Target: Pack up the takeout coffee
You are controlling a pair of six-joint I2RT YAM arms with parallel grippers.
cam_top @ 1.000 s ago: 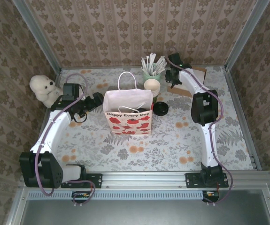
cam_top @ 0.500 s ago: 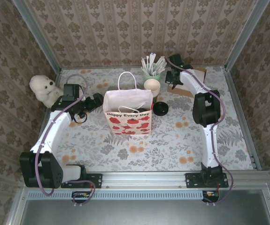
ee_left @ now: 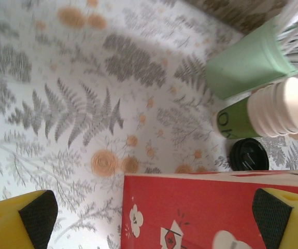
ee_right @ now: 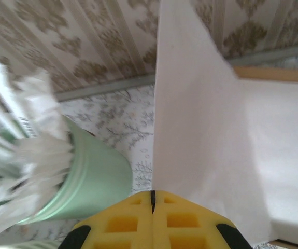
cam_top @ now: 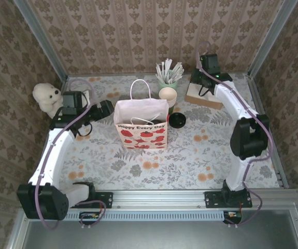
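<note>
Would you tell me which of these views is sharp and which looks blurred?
Top external: sharp, evenly lit. Left wrist: mostly crisp, the red paper bag close up. Right wrist: the white sticks smeared by blur, the white sheet pale and featureless above the shut right gripper.

My right gripper (ee_right: pixel 152 194) has pinched shut on a white napkin (ee_right: pixel 190 129) and swung back from the pale green cup (ee_right: pixel 86 181) over the wooden tray (cam_top: pixel 207 97); my left arm (cam_top: pixel 55 145) has shifted slightly outward.

We find even, diffuse light, faint shadows; at the right wrist, white sticks (ee_right: pixel 34 150) blur, napkin (ee_right: pixel 190 104) washes out.
</note>
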